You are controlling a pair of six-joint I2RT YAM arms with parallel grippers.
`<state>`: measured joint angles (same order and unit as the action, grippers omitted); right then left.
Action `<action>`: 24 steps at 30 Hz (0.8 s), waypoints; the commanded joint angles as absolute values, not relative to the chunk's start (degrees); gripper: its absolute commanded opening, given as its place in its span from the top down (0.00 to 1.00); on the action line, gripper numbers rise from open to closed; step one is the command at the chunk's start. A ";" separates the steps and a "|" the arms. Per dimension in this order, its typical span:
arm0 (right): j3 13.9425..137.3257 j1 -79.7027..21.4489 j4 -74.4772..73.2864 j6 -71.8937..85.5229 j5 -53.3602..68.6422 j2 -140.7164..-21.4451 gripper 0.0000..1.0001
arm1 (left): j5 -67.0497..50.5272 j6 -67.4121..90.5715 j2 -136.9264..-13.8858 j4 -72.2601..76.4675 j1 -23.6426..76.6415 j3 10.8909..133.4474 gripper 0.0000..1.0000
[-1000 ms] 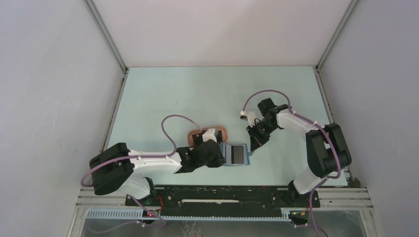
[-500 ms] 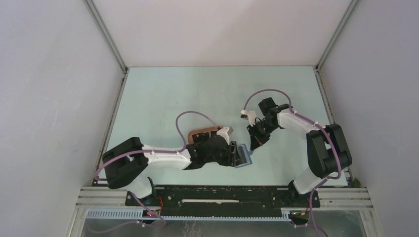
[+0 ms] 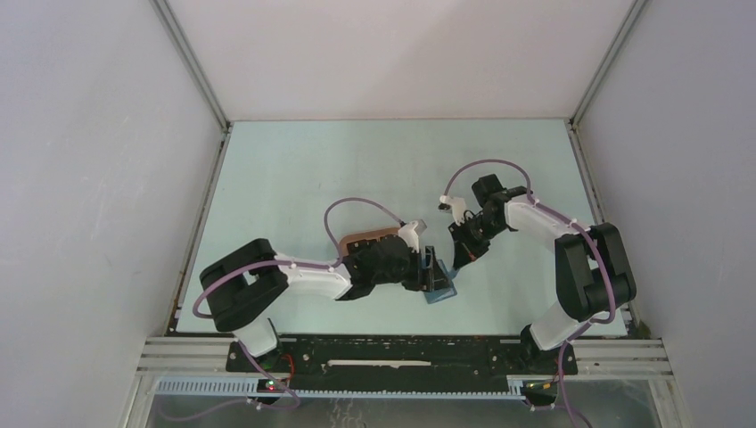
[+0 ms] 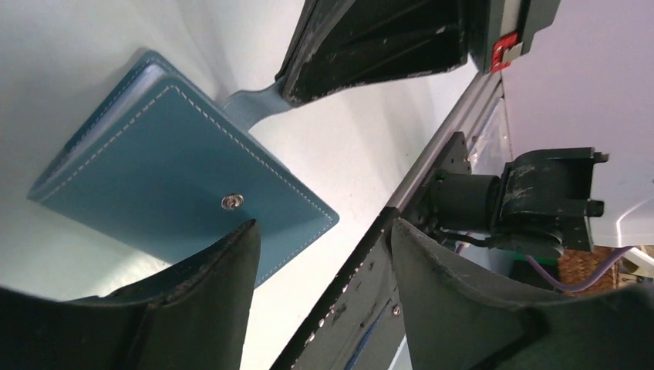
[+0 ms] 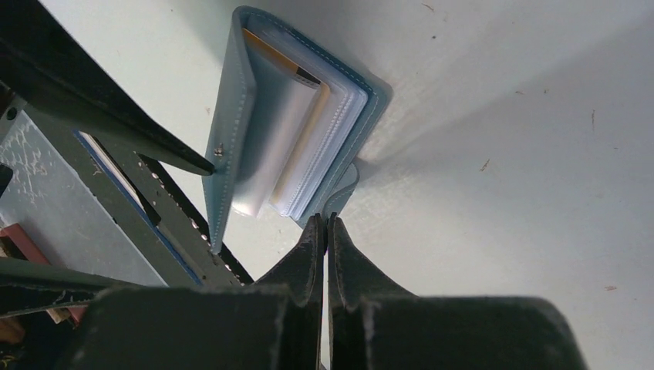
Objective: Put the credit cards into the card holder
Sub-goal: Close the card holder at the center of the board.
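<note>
My left fingers [image 3: 428,269] stand apart, one tip at the snap of the card holder [image 4: 170,162]. It sits half-folded on the desk [image 5: 501,154], mouth and strap toward my closed right fingers [image 5: 324,231], spine away.

A pale mint-green bench [image 3: 294,178] fills the middle of the overhead view, boxed in by plain white walls on the left [image 3: 89,178], at the back [image 3: 401,53] and on the right [image 3: 686,178]. Two aluminium posts [image 3: 192,67] [image 3: 606,61] run diagonally from the upper corners of the frame down to the bench's far corners. A pinkish-brown oval tray [image 3: 357,237] lies near the centre, partly covered. Along the bottom of the frame, a black mounting rail [image 3: 392,355] borders the bench's near edge, and a white slotted cable duct [image 3: 357,388] runs below it. In the right wrist view, a few small dark specks [image 5: 592,116] dot the bench surface.
</note>
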<state>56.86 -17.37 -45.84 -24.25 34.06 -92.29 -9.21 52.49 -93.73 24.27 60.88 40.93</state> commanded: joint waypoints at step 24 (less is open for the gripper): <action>59.19 -16.18 -44.38 -27.32 38.52 -87.96 1.00 | -11.48 50.93 -97.85 31.48 54.68 37.84 0.58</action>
<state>56.86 -16.25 -45.41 -25.91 35.59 -90.72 -11.77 52.27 -96.51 30.92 55.40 37.39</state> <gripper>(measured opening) 0.009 0.454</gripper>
